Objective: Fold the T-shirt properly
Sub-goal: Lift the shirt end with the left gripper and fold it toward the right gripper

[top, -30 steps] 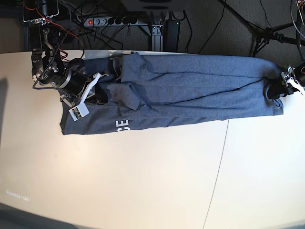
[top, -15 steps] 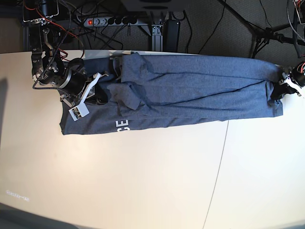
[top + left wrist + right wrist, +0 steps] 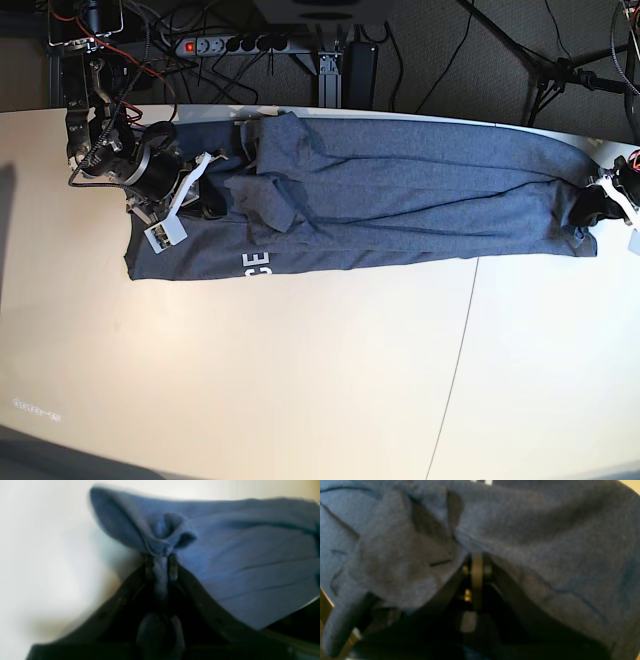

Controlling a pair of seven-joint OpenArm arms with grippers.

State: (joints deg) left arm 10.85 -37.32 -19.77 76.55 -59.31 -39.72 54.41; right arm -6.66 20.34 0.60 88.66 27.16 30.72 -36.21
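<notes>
Black robot arm [image 3: 128,160] with silver metal joints, red and black cables, white brackets and a small white tag.

The base view looks straight down from high above on the whole table [image 3: 300,380], far enough to show both arms at its two ends. The left wrist view sits very near, just behind the left gripper [image 3: 161,563], facing along it. The right wrist view does the same behind the right gripper [image 3: 477,562]. All three share the T-shirt [image 3: 400,190].
</notes>
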